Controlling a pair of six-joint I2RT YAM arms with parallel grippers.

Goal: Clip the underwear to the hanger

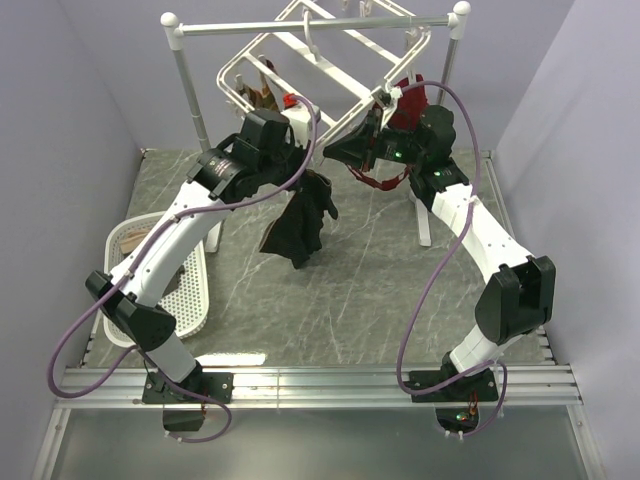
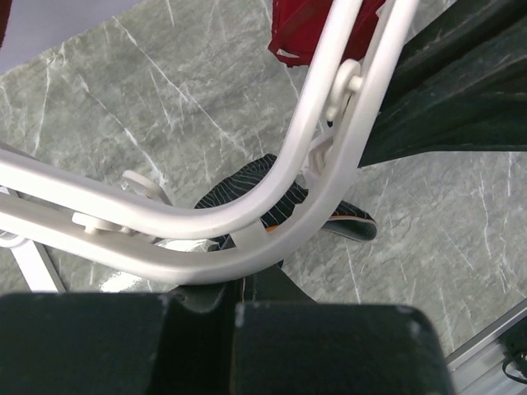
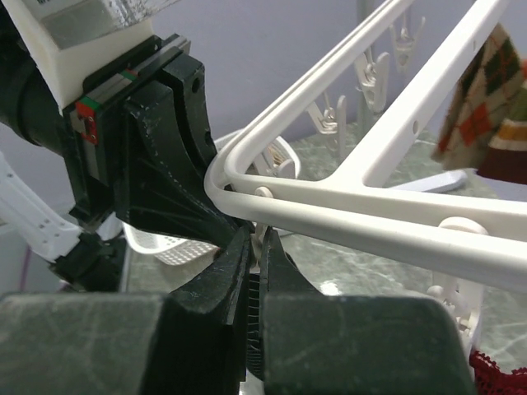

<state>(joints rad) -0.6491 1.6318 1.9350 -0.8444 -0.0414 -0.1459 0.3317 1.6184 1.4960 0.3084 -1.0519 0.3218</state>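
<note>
Left gripper: your left gripper (image 1: 308,172) has its jaws pressed together on the top of the underwear (image 1: 298,228). The frame's bar hides the tips of the fingers from the left wrist camera.
Underwear: it hangs limp from those tips, off the table (image 1: 380,290), just below the near corner of the hanger (image 2: 247,210).
Right gripper: your right gripper (image 3: 257,243) sits tip to tip with the left one under that same corner. Its jaws are nearly together, pinching a sliver of white plastic that looks like a clip (image 3: 260,233).
Hanger: it hangs tilted from the rail stand (image 1: 320,25), near corner lowest, more clips dangling along its bars.
Other laundry: you have a dark red bra (image 1: 408,105) on the frame's right side and an argyle garment (image 1: 262,95) on its left.
Basket: a white basket (image 1: 190,290) lies on the table under your left arm.
</note>
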